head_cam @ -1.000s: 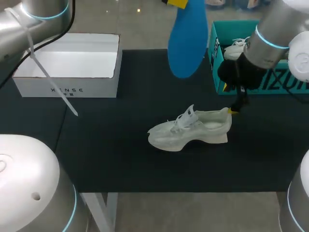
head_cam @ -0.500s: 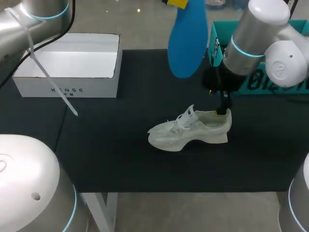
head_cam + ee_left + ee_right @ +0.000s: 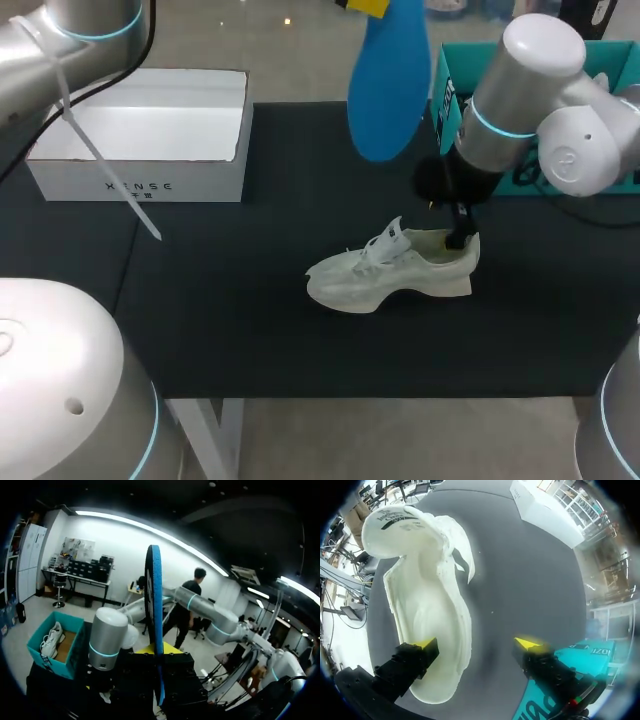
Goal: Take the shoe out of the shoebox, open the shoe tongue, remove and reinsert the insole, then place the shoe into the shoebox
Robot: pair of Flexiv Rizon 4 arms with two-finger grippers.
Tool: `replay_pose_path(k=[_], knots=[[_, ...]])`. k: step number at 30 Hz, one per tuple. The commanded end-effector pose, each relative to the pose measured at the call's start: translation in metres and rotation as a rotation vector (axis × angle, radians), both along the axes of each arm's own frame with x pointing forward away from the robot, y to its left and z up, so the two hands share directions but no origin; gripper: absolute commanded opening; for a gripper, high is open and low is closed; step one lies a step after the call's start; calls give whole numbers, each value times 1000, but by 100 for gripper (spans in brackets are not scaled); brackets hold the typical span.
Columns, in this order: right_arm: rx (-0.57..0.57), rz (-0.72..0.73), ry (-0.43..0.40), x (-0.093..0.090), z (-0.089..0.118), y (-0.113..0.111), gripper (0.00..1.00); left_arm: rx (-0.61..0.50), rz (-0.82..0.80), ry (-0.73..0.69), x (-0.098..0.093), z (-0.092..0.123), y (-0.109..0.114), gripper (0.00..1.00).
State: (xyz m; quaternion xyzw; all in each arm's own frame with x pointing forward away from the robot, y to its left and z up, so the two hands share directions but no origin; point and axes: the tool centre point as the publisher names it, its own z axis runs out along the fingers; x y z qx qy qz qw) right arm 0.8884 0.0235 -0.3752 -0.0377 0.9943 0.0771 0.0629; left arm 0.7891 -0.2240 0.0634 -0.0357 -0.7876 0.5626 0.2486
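A white shoe lies on its sole on the black mat, toe pointing left, tongue pulled up. My right gripper hangs open over the heel. In the right wrist view one finger is above the shoe's opening and the other outside the heel wall. High over the table's far side my left gripper is shut on a blue insole, which appears edge-on between its fingers. The teal shoebox stands at the back right.
A second white shoe lies in the teal shoebox, also in the left wrist view. A white open box stands at the back left. The mat's front edge runs just ahead of the shoe.
My right arm has swung left from beside the teal box and brought its open gripper down to the shoe's heel. The left arm and the insole have stayed still.
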Motion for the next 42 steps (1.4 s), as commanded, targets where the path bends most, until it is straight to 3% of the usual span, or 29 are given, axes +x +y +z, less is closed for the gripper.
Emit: replay_pose_path(k=[1, 2, 3, 20, 32, 42], knots=[[-18, -1, 10, 8, -12, 8, 100, 0, 0, -1, 0, 0, -1, 0], [-27, 2, 8, 8, -14, 8, 16, 0, 0, -1, 0, 0, -1, 0], [-33, 12, 12, 8, -16, 8, 0, 0, 0, -1, 0, 0, -1, 0], [-51, -15, 32, 1, -20, -5, 0, 0, 0, -1, 0, 0, -1, 0], [-41, -55, -38, 3, 39, -32, 0, 0, 0, -1, 0, 0, -1, 0], [-33, -81, -3, -1, 47, -40, 0, 0, 0, -1, 0, 0, -1, 0]])
